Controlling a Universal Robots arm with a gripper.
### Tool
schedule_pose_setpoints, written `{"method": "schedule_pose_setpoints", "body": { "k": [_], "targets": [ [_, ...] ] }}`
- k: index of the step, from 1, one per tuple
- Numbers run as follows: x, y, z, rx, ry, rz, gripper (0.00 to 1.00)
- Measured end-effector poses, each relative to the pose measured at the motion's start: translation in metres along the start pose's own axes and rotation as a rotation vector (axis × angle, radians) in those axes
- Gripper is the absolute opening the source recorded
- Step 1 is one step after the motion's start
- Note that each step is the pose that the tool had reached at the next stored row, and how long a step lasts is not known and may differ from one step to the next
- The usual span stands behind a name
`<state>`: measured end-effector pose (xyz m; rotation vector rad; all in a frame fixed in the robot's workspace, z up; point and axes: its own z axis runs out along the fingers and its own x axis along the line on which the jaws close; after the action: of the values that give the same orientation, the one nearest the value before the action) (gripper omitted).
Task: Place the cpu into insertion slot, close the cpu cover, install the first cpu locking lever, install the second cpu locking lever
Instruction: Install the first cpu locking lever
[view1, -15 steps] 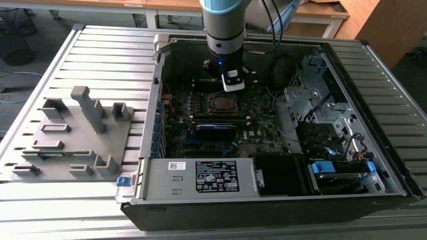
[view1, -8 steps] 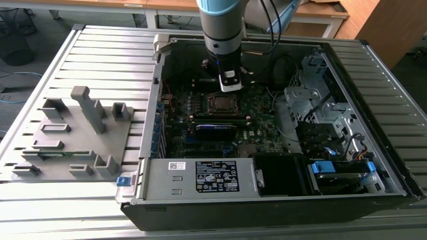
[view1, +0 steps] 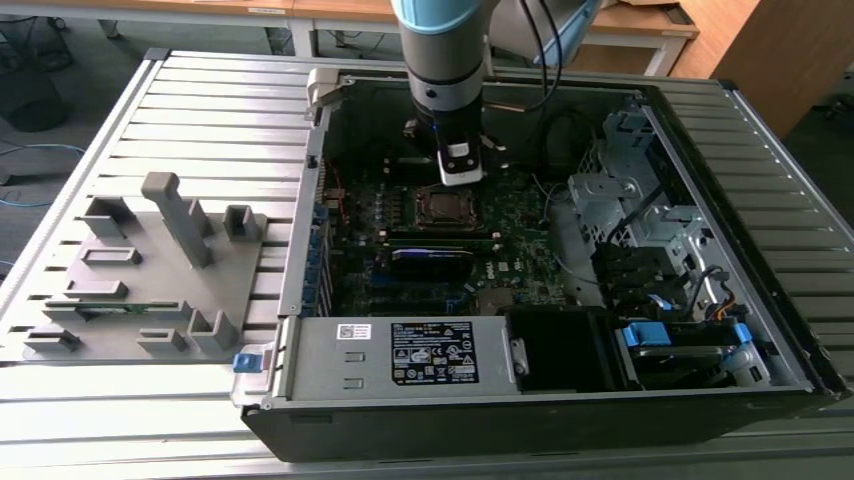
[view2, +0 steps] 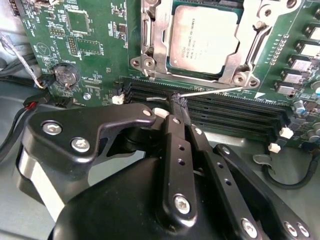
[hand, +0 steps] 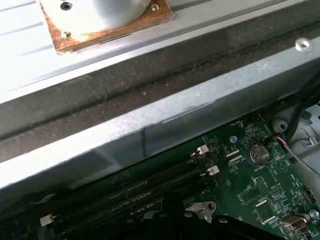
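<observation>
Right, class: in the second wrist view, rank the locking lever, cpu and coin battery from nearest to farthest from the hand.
1. locking lever, right at the tip of the hand.
2. cpu, just beyond the lever.
3. coin battery, far off to one side.

silvery-grey cpu (view2: 202, 42); silver cpu cover (view2: 159, 45); green circuit board (view2: 95, 75); black slots (view2: 225, 107).

Grey fixture tray (view1: 254, 290) beside computer case (view1: 534, 430)

Looks like a robotics lab: opened black metal computer tower (view1: 534, 432) on a ribbed aluminium workbench (view1: 214, 110), grey plastic parts fixture (view1: 247, 270) alongside, wooden desks (view1: 627, 20) behind.
</observation>
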<state>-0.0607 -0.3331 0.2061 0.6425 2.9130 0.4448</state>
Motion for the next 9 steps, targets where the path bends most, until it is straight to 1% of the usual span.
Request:
{"method": "schedule_pose_setpoints", "body": {
  "k": [9],
  "targets": [
    [0.0003, -0.0018, 0.0048, -0.0023, -0.0029, 0.002, 0.11]
  ]
}}
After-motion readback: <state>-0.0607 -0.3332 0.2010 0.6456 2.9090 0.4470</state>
